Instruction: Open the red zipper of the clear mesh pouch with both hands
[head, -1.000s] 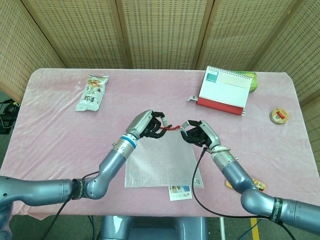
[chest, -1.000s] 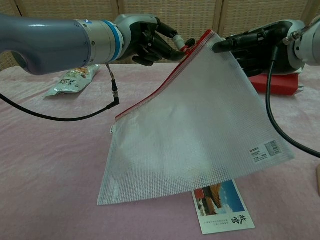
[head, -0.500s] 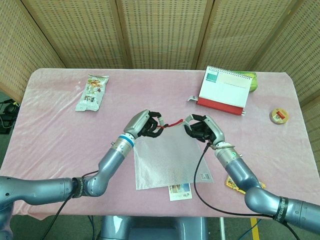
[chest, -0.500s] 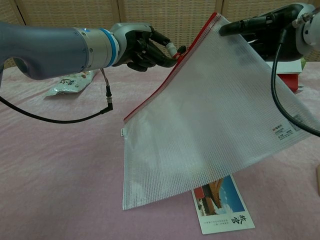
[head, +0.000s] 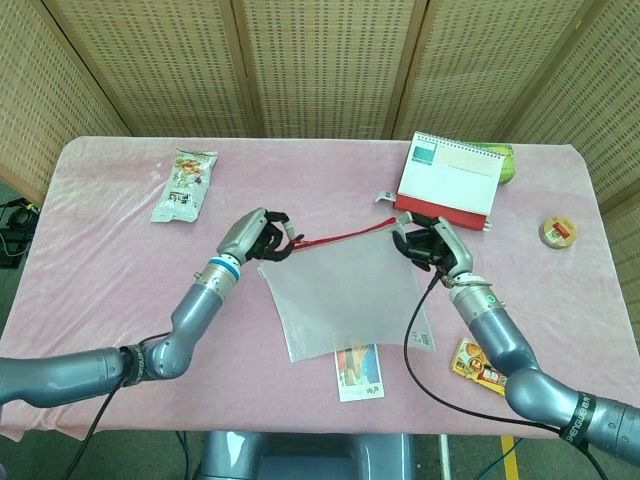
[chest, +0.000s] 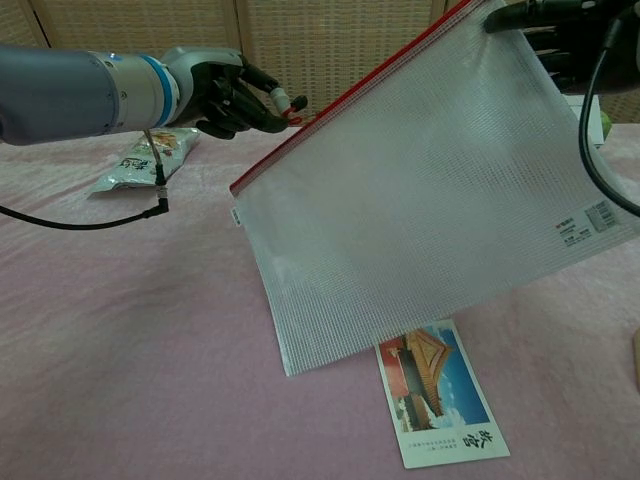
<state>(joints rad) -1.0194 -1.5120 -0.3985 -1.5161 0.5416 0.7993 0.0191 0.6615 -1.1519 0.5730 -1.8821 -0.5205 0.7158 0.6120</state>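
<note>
Light: bright and even in the head view, dim in the chest view.
Shadows: soft and faint, a pale one on the pink cloth (chest: 120, 330) under the lifted pouch (chest: 430, 190).
Glare: mild shine on the silver arms, none on the mesh.
Focus: head view sharp; chest view crisp up close, screen behind slightly soft.
Distortion: slight bending at the head view's edges.

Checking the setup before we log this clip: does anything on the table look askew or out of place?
Nothing looks damaged or spilled. The mesh pouch hangs tilted in the air between the left hand and right hand, as the task needs. A postcard lies partly under its lower edge, and a small packet sits near the table's front edge.
</note>
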